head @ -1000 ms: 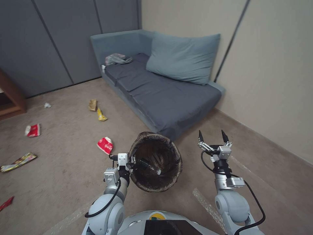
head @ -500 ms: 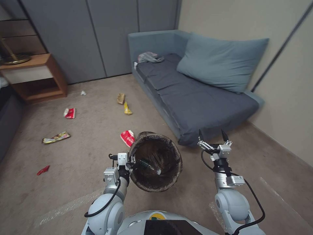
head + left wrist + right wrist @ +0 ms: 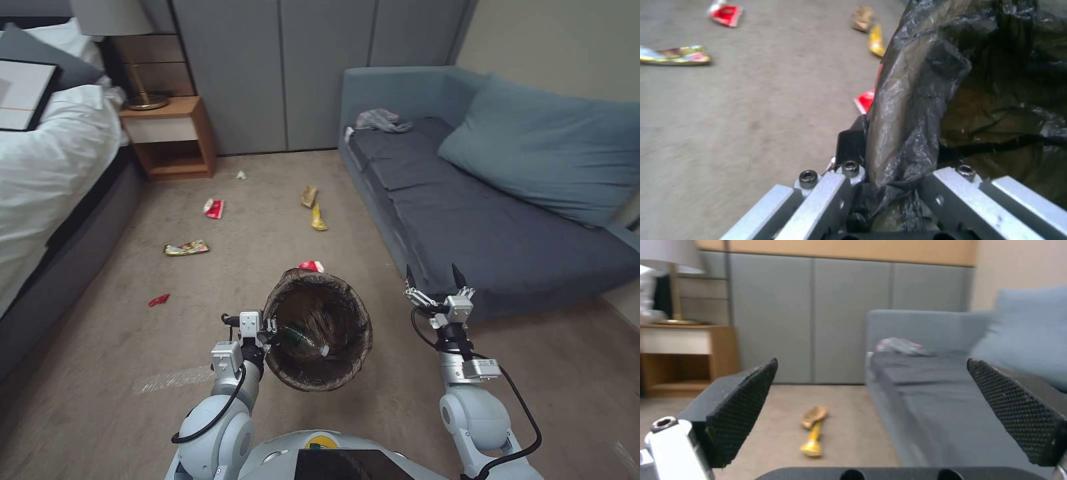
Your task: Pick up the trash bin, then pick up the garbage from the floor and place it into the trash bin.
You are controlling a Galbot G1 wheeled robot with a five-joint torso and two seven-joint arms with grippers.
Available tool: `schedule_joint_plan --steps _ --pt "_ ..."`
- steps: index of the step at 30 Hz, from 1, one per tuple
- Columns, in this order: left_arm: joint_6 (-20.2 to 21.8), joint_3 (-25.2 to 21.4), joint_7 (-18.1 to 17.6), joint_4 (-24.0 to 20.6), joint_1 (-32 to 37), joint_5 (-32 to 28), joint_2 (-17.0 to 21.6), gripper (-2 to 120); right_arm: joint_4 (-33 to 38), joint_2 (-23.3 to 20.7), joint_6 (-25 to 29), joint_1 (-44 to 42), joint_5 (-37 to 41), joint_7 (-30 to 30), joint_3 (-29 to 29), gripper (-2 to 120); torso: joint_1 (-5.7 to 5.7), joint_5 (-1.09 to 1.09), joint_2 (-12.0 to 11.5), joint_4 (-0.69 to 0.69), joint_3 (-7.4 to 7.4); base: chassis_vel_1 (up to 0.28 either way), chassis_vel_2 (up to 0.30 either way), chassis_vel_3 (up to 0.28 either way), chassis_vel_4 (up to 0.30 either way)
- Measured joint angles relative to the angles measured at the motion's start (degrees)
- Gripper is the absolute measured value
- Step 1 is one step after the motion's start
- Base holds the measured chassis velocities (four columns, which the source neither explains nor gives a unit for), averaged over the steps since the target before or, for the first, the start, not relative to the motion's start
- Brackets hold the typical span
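The left pincer (image 3: 275, 331) is clamping the rim of the trash bin (image 3: 319, 330), holding it up off the floor and tilted so that its dark-lined mouth is facing the robot's head. In the left wrist view the pincer (image 3: 889, 186) is pinching the crinkled dark liner (image 3: 911, 110) folded over the rim, one finger outside the wall and one inside. A clear bottle with a green label (image 3: 303, 338) is lying inside the bin.

The right pincer (image 3: 434, 279) is hanging in the air to the right of the bin, well apart from it, with its two black fingers spread wide and nothing between them.

Garbage is lying scattered on the carpet ahead. A red-and-white cup (image 3: 311, 266) is peeking out just behind the bin's far rim. Farther off, near the sofa (image 3: 480, 220), a tan paper bag (image 3: 308, 195) and a yellow wrapper (image 3: 318, 219) are lying almost end to end. Another red-and-white cup (image 3: 214, 208), a multicoloured wrapper (image 3: 187, 248) and a small red scrap (image 3: 159, 299) are lying toward the bed (image 3: 47, 167), and a bit of white tissue (image 3: 241, 175) is sitting near the wooden nightstand (image 3: 170, 137).
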Motion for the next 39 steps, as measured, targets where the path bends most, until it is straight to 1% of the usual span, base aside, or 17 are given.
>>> schedule_joint_plan --steps 6,14,18,24,34,35,38,39 --pt "-0.12 0.05 0.07 0.00 0.02 0.01 -0.02 3 -0.01 0.02 0.15 -0.14 0.00 -0.08 0.03 100 0.00 0.00 0.00 -0.02 0.00 0.129 0.128 0.131 0.128" --pt "-0.28 -0.02 0.08 0.00 -0.06 0.03 0.03 3 -0.01 0.01 0.32 -0.17 0.00 -0.10 0.25 100 0.00 0.00 0.00 -0.01 0.00 0.127 0.117 0.124 0.129" --pt "-1.52 0.00 0.14 0.14 -0.12 0.02 0.03 3 -0.09 0.05 0.43 -0.15 -0.01 -0.14 0.25 100 0.00 0.00 0.00 0.00 0.00 0.141 0.131 0.130 0.120" --pt "-1.82 -0.02 0.23 0.23 -0.14 0.02 0.03 3 -0.15 0.06 0.44 -0.15 0.00 -0.15 0.25 100 0.00 0.00 0.00 0.01 0.00 0.095 0.103 0.100 0.114" --pt "-2.68 -0.03 0.69 0.56 -0.14 0.05 0.04 3 -0.31 0.08 0.51 -0.14 -0.02 -0.16 0.25 100 0.00 0.00 0.00 0.01 0.00 0.006 0.005 0.010 0.012" --pt "-3.52 -0.03 0.98 0.73 -0.17 0.21 0.05 3 -0.32 0.09 0.53 -0.11 -0.02 -0.18 0.25 100 0.00 0.00 0.00 0.00 0.00 0.000 0.000 0.000 0.000" --pt "-4.10 -0.02 0.92 0.88 -0.39 0.23 0.02 3 -0.34 0.09 0.53 -0.03 -0.02 -0.25 0.26 100 0.00 0.00 0.00 0.00 0.00 0.000 0.000 0.000 0.000" --pt "-4.28 -0.02 0.82 0.91 -0.46 0.23 0.01 3 -0.36 0.09 0.53 -0.04 -0.02 -0.30 0.28 100 0.00 0.00 0.00 -0.02 0.00 0.000 0.000 0.000 0.000"
